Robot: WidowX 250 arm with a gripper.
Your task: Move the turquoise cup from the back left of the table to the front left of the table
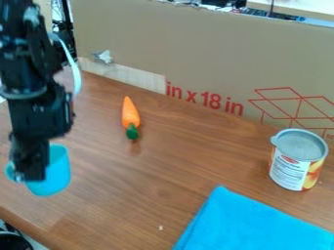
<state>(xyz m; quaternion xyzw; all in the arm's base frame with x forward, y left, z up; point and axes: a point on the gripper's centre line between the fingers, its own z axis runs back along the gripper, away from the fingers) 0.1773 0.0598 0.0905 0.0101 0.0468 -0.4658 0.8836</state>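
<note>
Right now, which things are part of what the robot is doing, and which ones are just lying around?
Part of it:
- the tool, right at the cup
- the blue cup

Just lying around:
- the carrot, on the table
- the can, standing at the right
- the blue cloth, at the front

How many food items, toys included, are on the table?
2: an orange carrot lying left of centre, right of the blue cup, and a can upright at the right, beyond the blue cloth. Any behind the cardboard would be hidden.
</note>
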